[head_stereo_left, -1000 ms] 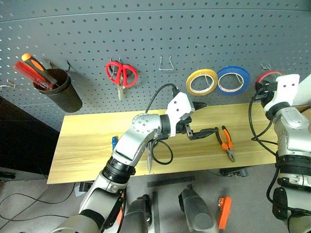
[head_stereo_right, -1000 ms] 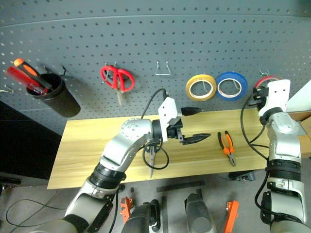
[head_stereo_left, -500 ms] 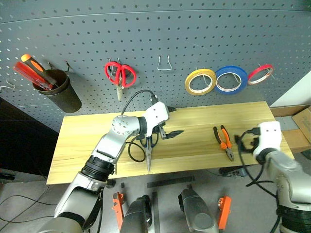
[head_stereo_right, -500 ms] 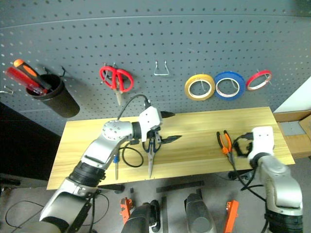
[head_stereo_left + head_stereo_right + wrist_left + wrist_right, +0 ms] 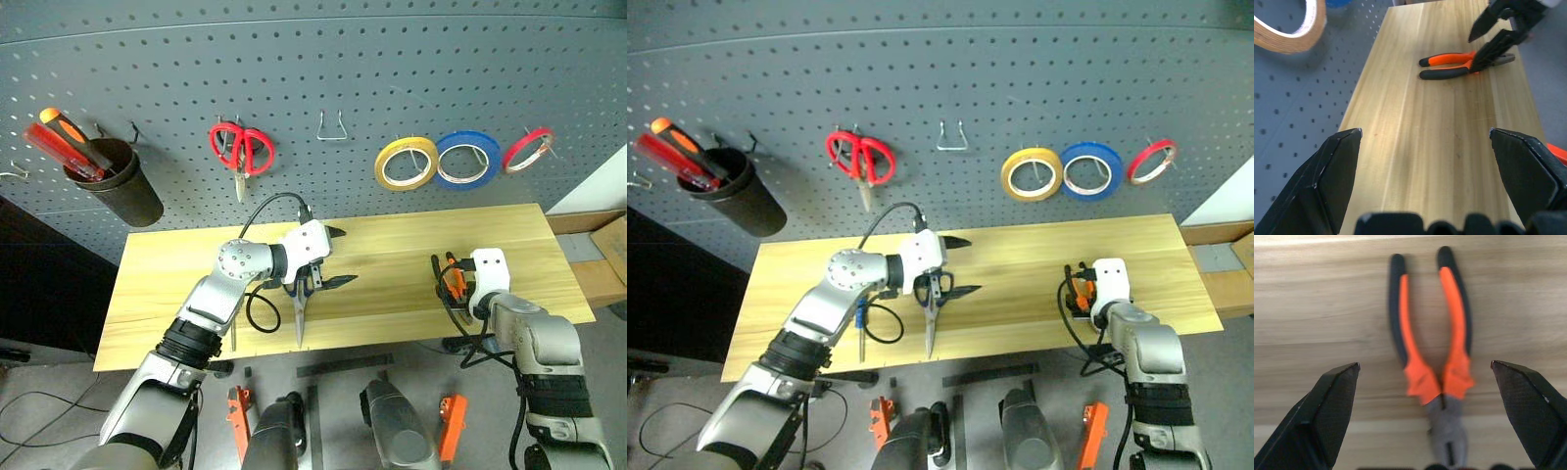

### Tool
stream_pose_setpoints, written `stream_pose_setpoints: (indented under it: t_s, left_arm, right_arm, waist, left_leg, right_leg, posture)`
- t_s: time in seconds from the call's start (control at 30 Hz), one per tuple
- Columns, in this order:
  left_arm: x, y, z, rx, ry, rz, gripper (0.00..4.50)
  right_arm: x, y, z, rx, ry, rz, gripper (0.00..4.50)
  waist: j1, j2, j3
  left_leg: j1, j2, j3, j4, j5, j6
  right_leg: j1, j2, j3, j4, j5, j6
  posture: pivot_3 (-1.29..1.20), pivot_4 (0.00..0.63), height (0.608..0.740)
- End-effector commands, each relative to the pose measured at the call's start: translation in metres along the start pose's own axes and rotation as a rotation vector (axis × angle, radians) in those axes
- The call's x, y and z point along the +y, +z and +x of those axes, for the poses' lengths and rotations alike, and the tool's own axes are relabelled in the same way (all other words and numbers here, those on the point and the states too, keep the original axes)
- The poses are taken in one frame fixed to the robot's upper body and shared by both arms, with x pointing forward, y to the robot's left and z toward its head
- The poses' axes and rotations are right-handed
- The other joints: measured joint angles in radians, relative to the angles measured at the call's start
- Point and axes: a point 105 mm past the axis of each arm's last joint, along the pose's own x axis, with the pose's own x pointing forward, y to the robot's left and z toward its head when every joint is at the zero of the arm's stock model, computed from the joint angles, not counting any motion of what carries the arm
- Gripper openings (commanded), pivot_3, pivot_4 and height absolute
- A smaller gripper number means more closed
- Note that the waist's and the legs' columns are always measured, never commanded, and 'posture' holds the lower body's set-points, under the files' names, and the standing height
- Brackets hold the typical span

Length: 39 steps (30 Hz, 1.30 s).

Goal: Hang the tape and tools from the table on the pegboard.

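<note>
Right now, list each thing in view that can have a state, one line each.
Thin red tape ring: hanging on the grey pegboard.
Orange-and-black pliers: flat on the wooden table, handles spread, not gripped.
Dark-handled scissors: lying on the table, closed.
Blue-handled screwdriver: lying on the table.
Left gripper: open, empty, over the scissors.
Right gripper: open, straddling the pliers.

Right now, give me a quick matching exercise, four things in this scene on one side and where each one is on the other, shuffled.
Things:
1. red tape
2. pliers
3. dark-handled scissors
4. red-handled scissors

Places:
A. on the table, between the open right gripper's fingers
B. on the pegboard, left of the empty hook
C. on the table under the left gripper
D. on the pegboard beside the blue roll

Pairs: 1-D, 2-A, 3-C, 4-B
</note>
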Motion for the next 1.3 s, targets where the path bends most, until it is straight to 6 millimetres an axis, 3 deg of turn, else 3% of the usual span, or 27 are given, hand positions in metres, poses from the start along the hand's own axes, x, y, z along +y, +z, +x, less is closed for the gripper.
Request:
stream_pose_setpoints:
  t_s: [0.03, 0.5, 0.6, 0.73, 0.83, 0.93, 1.03, 1.13, 1.23, 1.3]
  left_arm:
    - [0.001, 0.012, -0.001, -0.032, 0.01, 0.036, 4.5]
    - [0.0, 0.013, 0.003, -0.036, 0.01, 0.039, 4.5]
    - [-0.001, 0.012, 0.003, -0.035, 0.009, 0.038, 4.5]
    - [-0.003, 0.011, 0.003, -0.033, 0.007, 0.036, 4.5]
    - [-0.003, 0.009, 0.001, -0.029, 0.011, 0.032, 4.5]
    - [-0.002, 0.006, -0.003, -0.024, 0.03, 0.016, 4.5]
    - [0.003, -0.001, -0.015, -0.022, 0.088, -0.043, 4.5]
    - [0.009, -0.009, -0.036, -0.031, 0.179, -0.127, 4.5]
    - [0.017, -0.017, -0.057, -0.032, 0.304, -0.193, 4.5]
    - [0.02, -0.022, -0.067, -0.025, 0.369, -0.215, 4.5]
  right_arm:
    - [-0.005, 0.004, 0.008, -0.014, -0.008, -0.04, 4.49]
    - [-0.015, -0.006, 0.038, 0.078, 0.021, -0.026, 4.49]
    - [-0.014, -0.01, 0.04, 0.11, 0.037, -0.081, 3.87]
    - [-0.009, -0.021, 0.041, 0.15, 0.053, -0.137, 2.63]
    - [-0.006, -0.019, 0.04, 0.137, 0.056, -0.14, 2.55]
    - [-0.004, -0.004, 0.036, 0.065, 0.052, -0.174, 2.55]
    - [0.01, 0.03, 0.016, -0.088, 0.081, -0.219, 2.54]
    - [0.039, 0.066, -0.023, -0.303, 0.15, -0.252, 2.54]
    - [0.087, 0.084, -0.067, -0.544, 0.309, -0.303, 2.54]
    - [0.105, 0.089, -0.087, -0.64, 0.367, -0.327, 2.54]
  waist:
    - [-0.003, 0.0, 0.0]
    - [-0.021, 0.0, -0.003]
    - [-0.022, 0.0, -0.005]
    - [-0.026, -0.001, -0.011]
    - [-0.026, -0.001, -0.016]
    - [-0.027, 0.0, -0.017]
    - [-0.027, 0.0, -0.017]
    - [-0.038, 0.001, -0.017]
    - [-0.045, 0.001, -0.018]
    - [-0.041, 0.002, -0.018]
  left_leg:
    - [0.0, 0.0, 0.0, 0.0, 0.0, 0.0]
    - [0.0, 0.0, 0.0, 0.003, 0.0, 0.0]
    - [0.0, 0.0, 0.0, 0.003, 0.0, 0.0]
    - [0.0, 0.0, 0.0, 0.003, 0.0, 0.0]
    - [0.001, 0.0, -0.001, 0.003, 0.0, 0.0]
    - [0.001, 0.0, -0.001, 0.004, 0.0, 0.0]
    - [0.0, 0.0, -0.001, 0.003, 0.0, 0.0]
    - [-0.001, 0.001, 0.0, 0.003, 0.0, 0.0]
    - [-0.002, 0.002, 0.0, 0.003, 0.0, 0.0]
    - [-0.002, 0.003, -0.002, 0.003, 0.001, -0.001]
  right_leg:
    - [0.0, 0.0, 0.0, 0.0, 0.0, 0.0]
    - [0.001, 0.0, -0.001, 0.002, 0.0, 0.0]
    - [0.001, 0.0, 0.0, 0.002, 0.0, 0.0]
    - [0.001, 0.0, -0.001, 0.002, 0.0, 0.0]
    - [0.002, 0.0, -0.001, 0.002, 0.0, 0.0]
    - [0.002, 0.0, -0.001, 0.002, 0.0, 0.0]
    - [0.001, 0.0, -0.001, 0.003, 0.0, 0.0]
    - [-0.002, 0.0, 0.0, 0.004, 0.0, 0.0]
    - [-0.004, 0.0, 0.0, 0.005, 0.0, 0.0]
    - [-0.004, 0.0, -0.001, 0.005, 0.0, 0.0]
  posture:
    - [-0.34, 0.27, 0.74]
    - [-0.34, 0.249, 0.74]
    - [-0.34, 0.249, 0.74]
    - [-0.34, 0.246, 0.74]
    - [-0.34, 0.244, 0.74]
    - [-0.34, 0.241, 0.74]
    - [-0.34, 0.237, 0.74]
    - [-0.33, 0.238, 0.74]
    - [-0.33, 0.241, 0.74]
    - [-0.33, 0.241, 0.74]
